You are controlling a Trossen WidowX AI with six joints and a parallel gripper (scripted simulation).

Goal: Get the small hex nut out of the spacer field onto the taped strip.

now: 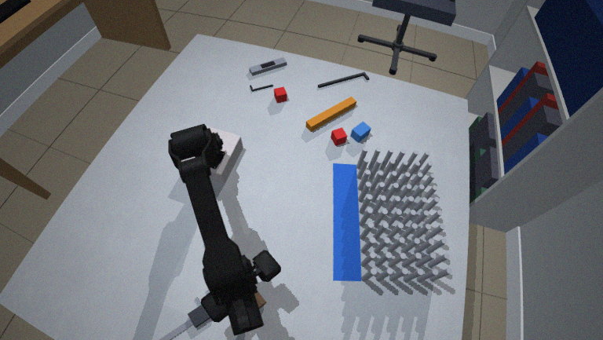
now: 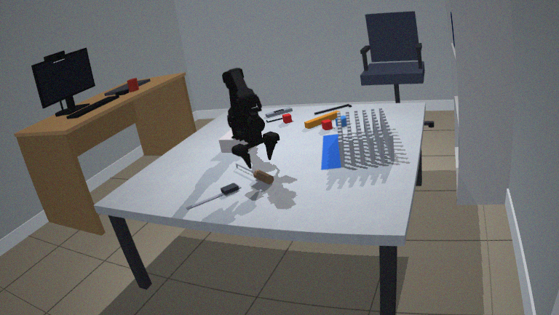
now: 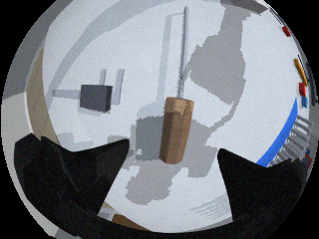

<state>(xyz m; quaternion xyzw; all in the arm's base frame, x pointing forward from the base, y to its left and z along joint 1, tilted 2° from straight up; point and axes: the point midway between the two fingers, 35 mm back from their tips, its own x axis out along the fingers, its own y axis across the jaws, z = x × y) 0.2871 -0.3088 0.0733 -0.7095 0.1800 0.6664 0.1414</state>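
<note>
My gripper (image 2: 258, 159) (image 3: 175, 149) is open and empty, pointing down just above a wooden-handled tool (image 2: 263, 176) (image 3: 175, 129) (image 1: 260, 301) with a thin metal shaft (image 3: 182, 54), near the table's front. The fingers straddle the handle without touching it. A second tool with a dark grey head (image 1: 198, 316) (image 2: 229, 188) (image 3: 96, 96) lies beside it. The field of standing grey spacers (image 1: 400, 221) (image 2: 367, 138) is off to the right, with the blue taped strip (image 1: 345, 221) (image 2: 330, 151) (image 3: 279, 149) along its near side. The nut is hidden among the spacers.
At the back lie a long hex key (image 1: 342, 79), a short hex key (image 1: 261, 87), an orange bar (image 1: 330, 113), a grey bar (image 1: 267, 65), two red cubes (image 1: 279, 93) (image 1: 338, 136) and a blue cube (image 1: 360, 130). The arm's white base (image 1: 231, 147) stands mid-table.
</note>
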